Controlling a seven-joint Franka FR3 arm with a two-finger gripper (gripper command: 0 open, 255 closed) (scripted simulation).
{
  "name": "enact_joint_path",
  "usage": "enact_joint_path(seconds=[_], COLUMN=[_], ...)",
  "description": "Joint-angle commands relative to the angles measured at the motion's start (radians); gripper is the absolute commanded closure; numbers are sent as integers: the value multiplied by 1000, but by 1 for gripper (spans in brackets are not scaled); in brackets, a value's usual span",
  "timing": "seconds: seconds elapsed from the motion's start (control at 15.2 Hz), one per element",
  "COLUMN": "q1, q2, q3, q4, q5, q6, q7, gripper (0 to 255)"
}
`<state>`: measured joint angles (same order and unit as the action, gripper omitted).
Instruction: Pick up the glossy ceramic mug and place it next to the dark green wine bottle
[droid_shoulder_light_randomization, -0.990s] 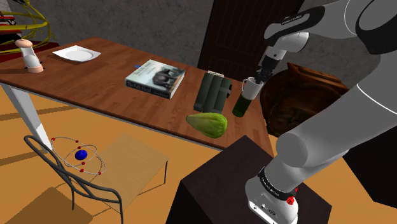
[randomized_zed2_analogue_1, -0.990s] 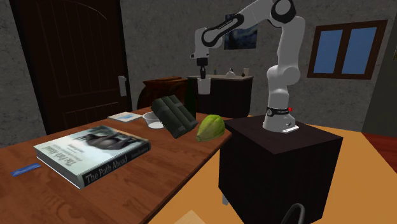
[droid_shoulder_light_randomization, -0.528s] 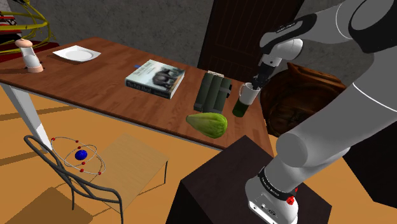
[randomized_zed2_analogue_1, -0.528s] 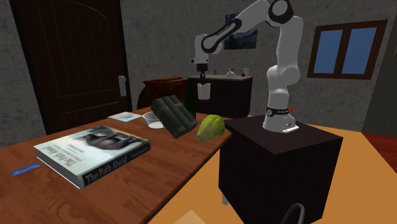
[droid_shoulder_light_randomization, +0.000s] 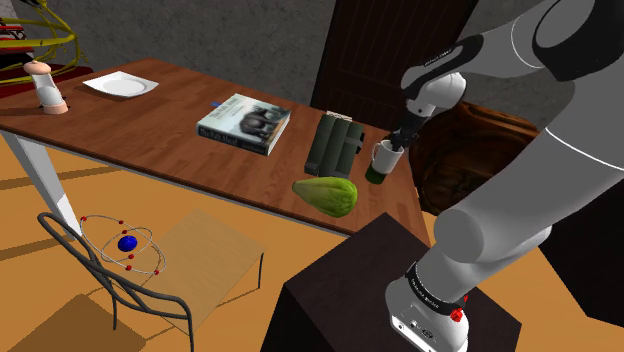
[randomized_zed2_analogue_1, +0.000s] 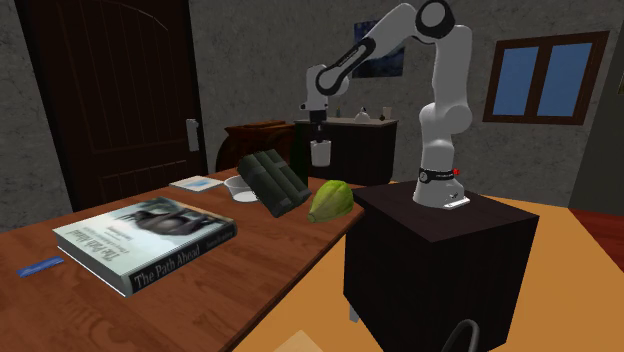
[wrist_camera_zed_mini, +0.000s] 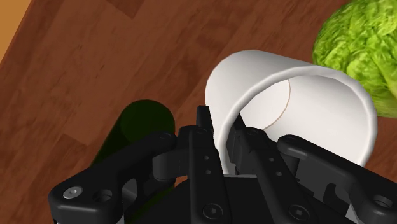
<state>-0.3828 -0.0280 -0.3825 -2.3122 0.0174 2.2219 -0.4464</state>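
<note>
Shoulder view, with the second exterior and wrist views alongside: we see the white arm reach from its stand (droid_shoulder_light_randomization: 400, 305) over the near end of the wooden table (droid_shoulder_light_randomization: 150, 130), the black gripper (droid_shoulder_light_randomization: 396, 137) pointing down into a white mug (droid_shoulder_light_randomization: 385, 153). In this view the mug overlaps the upper part of the dark green wine bottle (droid_shoulder_light_randomization: 374, 175), which stands close to the table's edge; we cannot tell whether the two touch, nor whether the mug rests on the wood. Just beside the bottle, toward the shoulder view's left, lies a dark green bundle (droid_shoulder_light_randomization: 333, 143), and nearer the edge a leafy green vegetable (droid_shoulder_light_randomization: 326, 194). Farther along the table we note a book (droid_shoulder_light_randomization: 244, 123) and a white plate (droid_shoulder_light_randomization: 119, 85). In the wrist view the gripper (wrist_camera_zed_mini: 221, 130) is pinched on the wall of the mug (wrist_camera_zed_mini: 299, 95): of its fingers (wrist_camera_zed_mini: 203, 124), one sits outside the rim and the other inside. The bottle (wrist_camera_zed_mini: 137, 124) shows its round dark top just beside the mug, and the vegetable (wrist_camera_zed_mini: 362, 51) lies on the mug's other side. In the second exterior view the gripper (randomized_zed2_analogue_1: 319, 129) holds the mug (randomized_zed2_analogue_1: 320, 152) beyond the bundle (randomized_zed2_analogue_1: 272, 182) and the vegetable (randomized_zed2_analogue_1: 331, 200), with the book (randomized_zed2_analogue_1: 145, 243) nearest the camera.
</note>
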Motion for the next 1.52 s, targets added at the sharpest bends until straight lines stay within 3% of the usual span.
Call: enact_joint_path(seconds=[0.0,1.45], q1=[1,-19], q2=[18,268], q3=[1,35], q4=[-9,-63], q5=[9,169], q6=[26,308], q7=[-5,-124], gripper=[255,255])
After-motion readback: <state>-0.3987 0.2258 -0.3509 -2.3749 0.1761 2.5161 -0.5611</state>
